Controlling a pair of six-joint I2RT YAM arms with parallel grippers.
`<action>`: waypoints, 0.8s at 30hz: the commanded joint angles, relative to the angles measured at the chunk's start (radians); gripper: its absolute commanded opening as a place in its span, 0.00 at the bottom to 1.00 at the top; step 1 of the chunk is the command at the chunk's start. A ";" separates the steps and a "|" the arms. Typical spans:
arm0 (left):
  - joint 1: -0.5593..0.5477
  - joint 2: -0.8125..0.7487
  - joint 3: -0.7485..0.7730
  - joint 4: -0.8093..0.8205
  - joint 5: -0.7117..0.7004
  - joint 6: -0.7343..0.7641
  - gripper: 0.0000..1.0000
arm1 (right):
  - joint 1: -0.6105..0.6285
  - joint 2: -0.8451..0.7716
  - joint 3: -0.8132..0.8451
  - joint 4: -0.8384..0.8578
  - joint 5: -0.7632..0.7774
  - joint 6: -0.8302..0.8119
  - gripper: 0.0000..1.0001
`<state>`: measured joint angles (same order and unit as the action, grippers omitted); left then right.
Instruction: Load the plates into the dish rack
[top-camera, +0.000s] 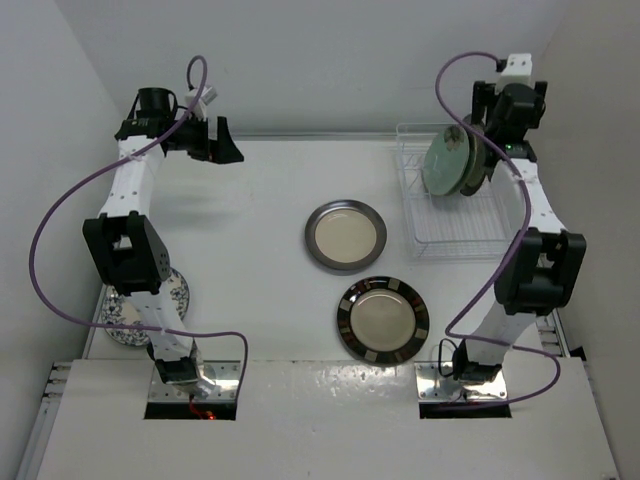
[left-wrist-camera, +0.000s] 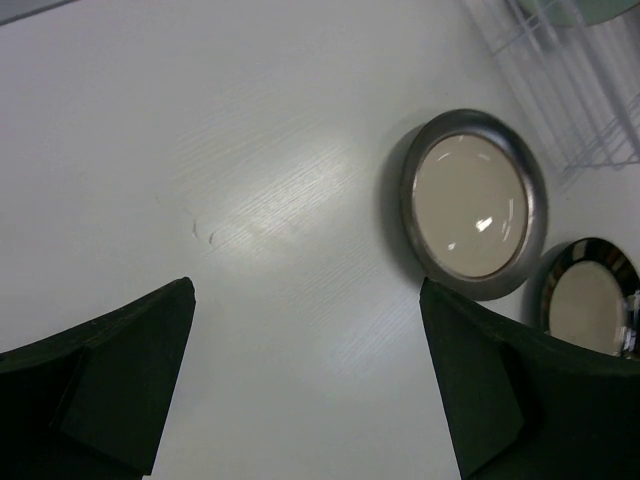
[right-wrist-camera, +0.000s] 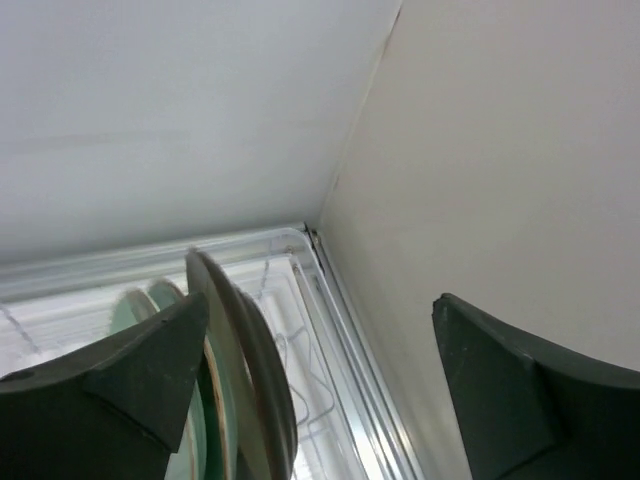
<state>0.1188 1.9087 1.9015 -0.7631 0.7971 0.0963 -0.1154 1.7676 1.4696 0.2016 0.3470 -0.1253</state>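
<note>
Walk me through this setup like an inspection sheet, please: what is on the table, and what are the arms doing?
Surface: white table, smooth.
Job's things: dish rack at far right, holding mint-green plates and another plate on edge. The cream plate, black-banded plate and blue-floral plate lie flat outside it, the last partly under the left arm.
Clutter: nothing seen.
Grippers: left gripper, jaws apart, nothing between them, above the table; right gripper, jaws apart, at the upright plates' edges, over the rack.
Cables: purple cables loop from each arm.
Surroundings: white walls on three sides.
</note>
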 joint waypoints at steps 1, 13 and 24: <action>-0.053 -0.063 -0.018 -0.082 -0.117 0.138 1.00 | -0.006 -0.106 0.151 -0.175 -0.029 0.085 0.95; -0.178 -0.063 -0.194 -0.147 -0.127 0.250 1.00 | 0.078 -0.330 -0.125 -0.536 -0.363 0.409 1.00; -0.355 0.211 -0.188 -0.110 -0.121 0.214 0.97 | 0.174 -0.588 -0.402 -0.613 -0.307 0.533 1.00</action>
<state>-0.2264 2.0193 1.6691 -0.8978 0.6353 0.3309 0.0669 1.2652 1.0695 -0.4213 0.0410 0.3481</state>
